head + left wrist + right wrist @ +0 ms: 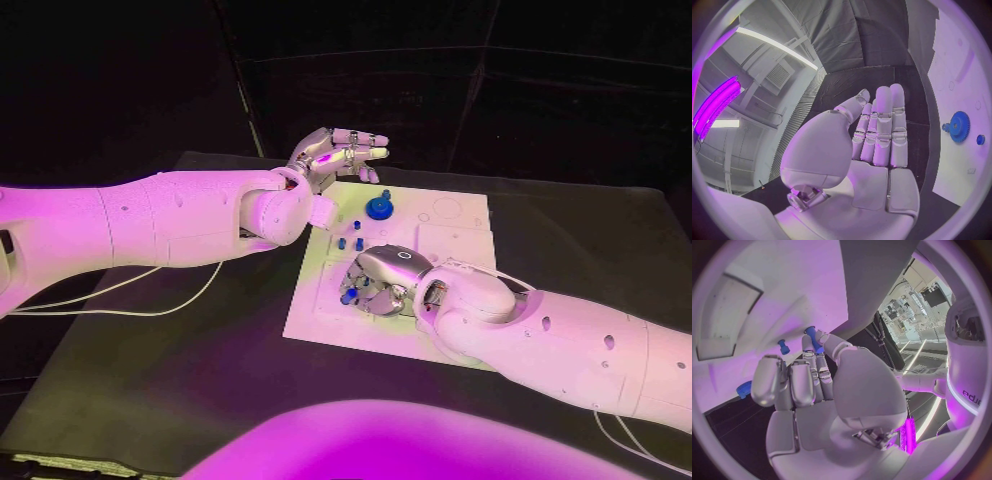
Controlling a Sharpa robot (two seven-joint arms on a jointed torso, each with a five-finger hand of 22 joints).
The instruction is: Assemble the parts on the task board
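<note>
Two silver hands: left [340, 155] spread empty, right [387, 282] pinching a blue peg [811, 333] (toothed gear [378, 208] nearby).

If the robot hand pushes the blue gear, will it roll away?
Probably not: the gear seems to lie flat on the board, so it would likely slide. It looks like stiff plastic, small, so probably light. On edge, its round shape might roll.

We see task board [459, 235] far-right part bare, open to approach. Blue gear [379, 207] lies flat near board's far-left edge, small blue pegs [349, 242] just nearer. Left hand [339, 154] hovers over far-left corner; right hand [387, 280] covers board's near-middle.
</note>
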